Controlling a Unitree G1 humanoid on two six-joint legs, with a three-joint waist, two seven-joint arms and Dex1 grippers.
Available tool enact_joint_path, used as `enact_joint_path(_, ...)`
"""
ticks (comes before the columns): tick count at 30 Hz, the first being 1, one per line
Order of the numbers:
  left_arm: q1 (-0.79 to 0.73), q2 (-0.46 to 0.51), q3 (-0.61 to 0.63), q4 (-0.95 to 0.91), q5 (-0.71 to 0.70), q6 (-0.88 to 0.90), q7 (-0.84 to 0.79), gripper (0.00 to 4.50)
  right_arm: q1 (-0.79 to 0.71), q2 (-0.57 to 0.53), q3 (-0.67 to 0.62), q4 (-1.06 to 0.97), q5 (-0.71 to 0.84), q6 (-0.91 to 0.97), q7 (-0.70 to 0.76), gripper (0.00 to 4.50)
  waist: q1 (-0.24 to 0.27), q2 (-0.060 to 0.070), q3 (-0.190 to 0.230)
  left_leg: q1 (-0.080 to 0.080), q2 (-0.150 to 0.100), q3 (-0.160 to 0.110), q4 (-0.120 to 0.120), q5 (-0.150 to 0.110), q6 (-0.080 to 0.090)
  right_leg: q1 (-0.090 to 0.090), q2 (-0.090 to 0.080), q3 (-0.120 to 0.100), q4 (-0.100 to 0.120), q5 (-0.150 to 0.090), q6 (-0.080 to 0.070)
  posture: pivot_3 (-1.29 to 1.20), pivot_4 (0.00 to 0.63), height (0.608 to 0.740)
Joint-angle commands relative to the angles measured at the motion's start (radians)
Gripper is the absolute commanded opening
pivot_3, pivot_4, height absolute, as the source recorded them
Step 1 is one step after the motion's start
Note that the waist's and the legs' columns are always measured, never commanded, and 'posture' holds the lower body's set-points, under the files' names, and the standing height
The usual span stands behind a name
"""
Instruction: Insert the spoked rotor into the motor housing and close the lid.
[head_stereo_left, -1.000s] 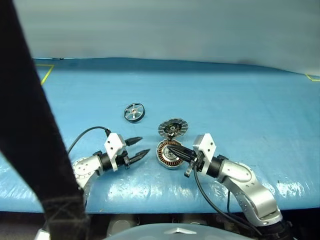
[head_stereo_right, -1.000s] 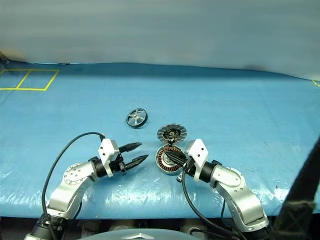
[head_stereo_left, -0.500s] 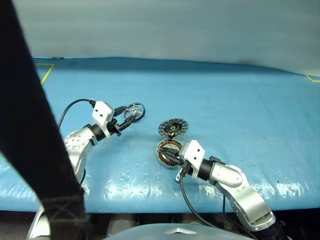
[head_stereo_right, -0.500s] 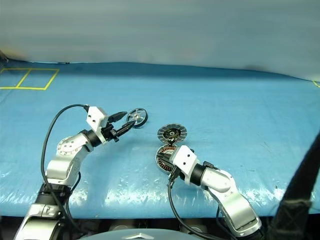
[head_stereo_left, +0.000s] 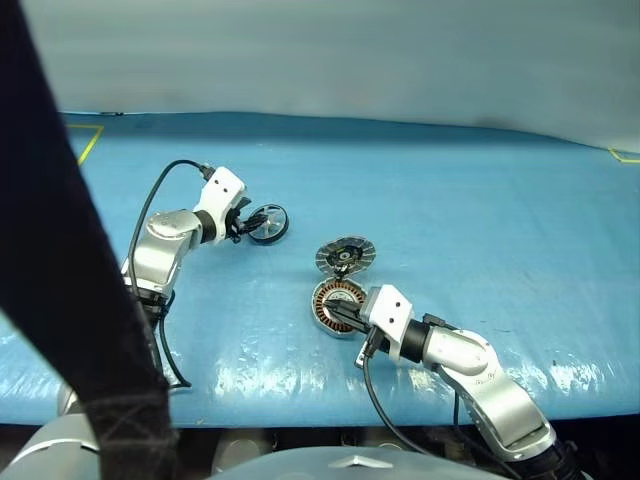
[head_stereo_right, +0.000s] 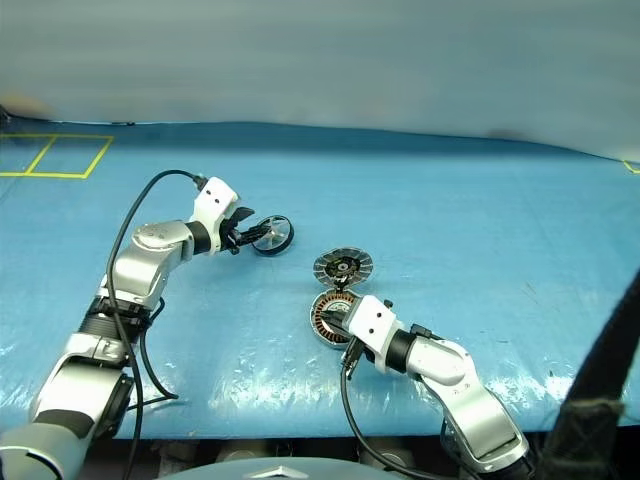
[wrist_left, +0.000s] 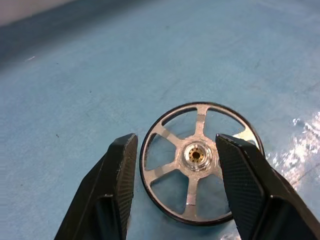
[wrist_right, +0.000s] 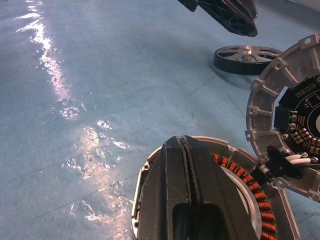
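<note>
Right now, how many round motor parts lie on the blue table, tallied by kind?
Spoked rotor: 1
Copper-wound motor housing: 1
Ribbed grey lid: 1
Total: 3

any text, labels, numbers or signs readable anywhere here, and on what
No readable text anywhere.
The spoked rotor: bare metal, no marking.
The lid: a circuit board with small parts on its inner face, any print too small to read.
The motor housing: no label visible.
The blue table cover: yellow tape lines, no words.
</note>
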Motion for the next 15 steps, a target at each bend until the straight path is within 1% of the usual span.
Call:
enact_joint_path(1,-0.052,0.012,-0.009,0.023,0.017,-0.052,-0.057,2.66,0.014,0.003,-0.013,-0.044,-0.014,-0.009,-0.024,0.03,0.001,0.0,0.0,0.0,0.0,0.0,0.0,0.0,0.0,0.0,0.0,0.0,0.0,0.001,-0.001,0.0,0.15,0.74)
enact_joint_path(2,-0.054,0.022,-0.027,0.044,0.04,-0.08,-0.072,2.66,0.017,0.003,-0.012,-0.046,-0.011,-0.008,-0.023,0.03,0.0,0.0,0.0,0.0,0.0,0.0,0.0,0.0,0.0,0.0,0.0,0.0,0.0,0.002,-0.003,0.0,0.15,0.74)
enact_joint_path(7,-0.086,0.031,-0.07,0.165,0.113,-0.165,-0.097,2.66,0.022,0.004,-0.009,-0.049,-0.012,-0.01,-0.025,0.03,-0.002,0.0,0.0,0.0,0.0,0.0,0.0,0.0,0.0,0.0,0.0,0.0,0.0,0.001,-0.003,0.0,0.15,0.74)
enact_joint_path(9,-0.103,0.019,-0.067,0.203,0.115,-0.206,-0.115,2.66,0.025,0.002,-0.009,-0.05,-0.016,-0.011,-0.027,0.03,-0.001,0.0,0.0,0.0,0.0,0.0,0.0,0.0,0.0,0.0,0.0,0.0,0.001,0.001,-0.002,0.0,0.15,0.74)
enact_joint_path(12,-0.13,0.003,-0.061,0.245,0.123,-0.234,-0.113,3.23,0.028,0.0,-0.008,-0.053,-0.023,-0.009,-0.028,0.0,0.003,-0.001,0.001,-0.001,0.0,0.0,0.001,0.0,0.0,0.0,0.0,-0.001,0.001,0.001,-0.003,0.0,0.15,0.74)
enact_joint_path(15,-0.161,-0.009,-0.071,0.304,0.173,-0.267,-0.051,4.24,0.034,0.001,-0.008,-0.056,-0.025,-0.006,-0.03,0.0,0.003,-0.001,0.001,-0.001,0.0,0.0,0.002,-0.001,0.001,0.0,-0.001,0.0,0.001,0.002,-0.002,0.0,0.15,0.74)
